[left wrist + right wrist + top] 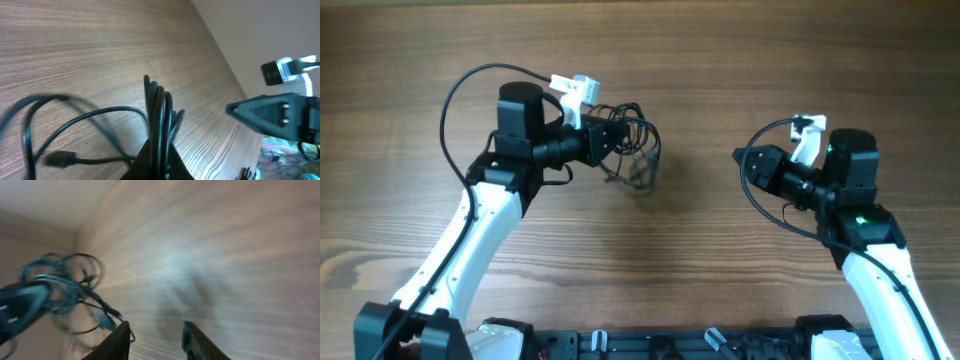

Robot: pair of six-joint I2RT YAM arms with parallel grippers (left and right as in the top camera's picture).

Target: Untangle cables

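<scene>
The cables (642, 150) are a small tangle of thin black cords hanging left of the table's middle. My left gripper (620, 140) is shut on a bunch of their strands, which run up between its jaws as the cables (159, 112) in the left wrist view. A loose loop and a dark plug end (59, 160) trail to the left over the wood. My right gripper (742, 160) hovers well to the right of the tangle. It is open (156, 336) with nothing between its fingers, and the blurred cables (67, 282) lie far off to its left.
The wooden table (720, 60) (455, 100) spreads all around both arms. Thick black robot wiring loops over the left arm and the right arm (760, 200). The right arm's gripper (272, 112) shows at the right of the left wrist view.
</scene>
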